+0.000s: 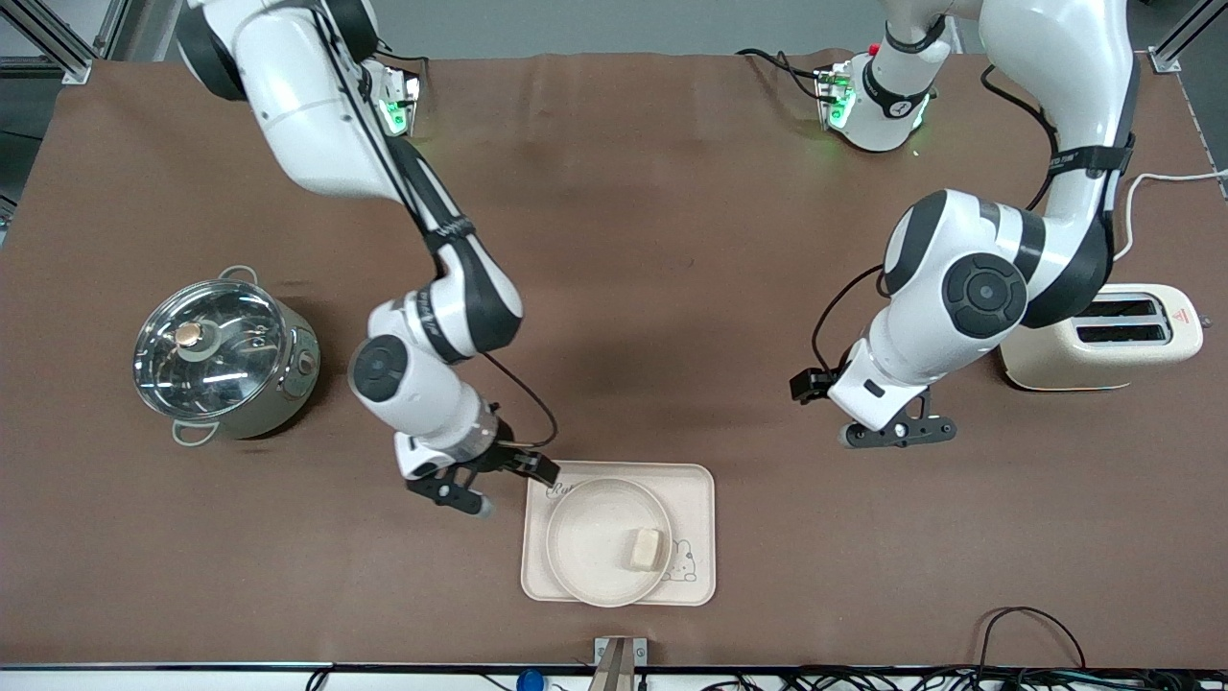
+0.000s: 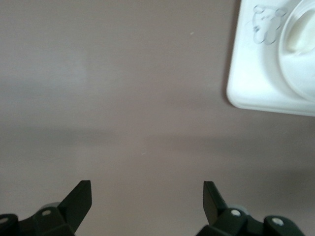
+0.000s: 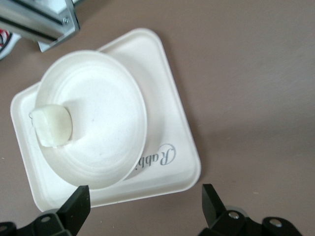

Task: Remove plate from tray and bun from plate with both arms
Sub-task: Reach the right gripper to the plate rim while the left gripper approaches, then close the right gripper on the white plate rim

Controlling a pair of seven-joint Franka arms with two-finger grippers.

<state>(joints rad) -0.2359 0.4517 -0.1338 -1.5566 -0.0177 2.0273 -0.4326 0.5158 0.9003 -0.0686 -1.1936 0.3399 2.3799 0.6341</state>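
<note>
The round cream plate [image 1: 587, 537] lies on the rectangular rabbit-print tray [image 1: 696, 491], near the front camera. The small pale bun [image 1: 648, 549] sits on the plate, on its side toward the left arm's end. My right gripper [image 1: 508, 488] is open and empty, low over the table beside the tray's corner at the right arm's end. Its wrist view shows the plate [image 3: 103, 123], the bun [image 3: 51, 127], the tray [image 3: 170, 123] and the open gripper [image 3: 145, 201]. My left gripper [image 1: 899, 434] is open and empty over bare table, apart from the tray. In its wrist view [image 2: 146, 196] a tray corner [image 2: 251, 81] and part of the plate show.
A steel pot with a glass lid [image 1: 221, 360] stands toward the right arm's end. A cream toaster [image 1: 1103, 338] stands toward the left arm's end, close to the left arm's elbow. A metal bracket [image 1: 619, 660] and cables line the table edge nearest the front camera.
</note>
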